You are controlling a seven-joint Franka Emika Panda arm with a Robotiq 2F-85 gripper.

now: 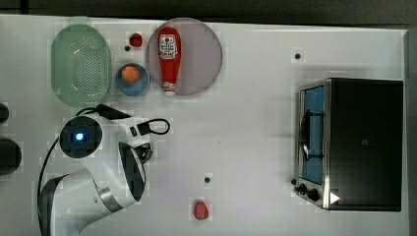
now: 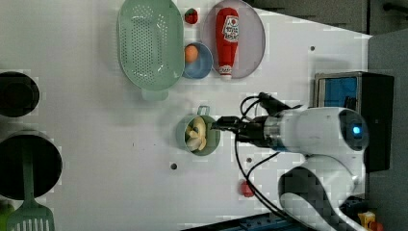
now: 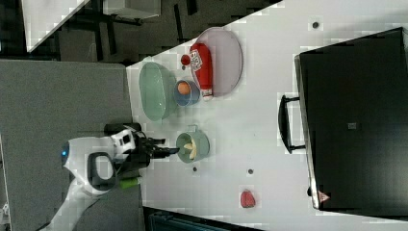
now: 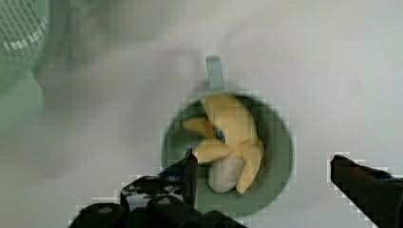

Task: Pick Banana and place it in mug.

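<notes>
Fingers (image 4: 190, 173) spread wide and empty above the mug (image 4: 278, 156), the banana (image 4: 228, 142) lying inside it, mid-tabletop (image 2: 96, 120).

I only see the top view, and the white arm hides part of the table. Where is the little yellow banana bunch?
Observer: The pale yellow toy banana bunch lies inside the small round green mug, as the left view shows.
Operator: Is the claw gripping it?
Observer: No, the wrist view shows the claw wide open, holding nothing.
Operator: Which way does its handle point?
Observer: Toward the left view's top, where the pale green perforated colander sits.
</notes>
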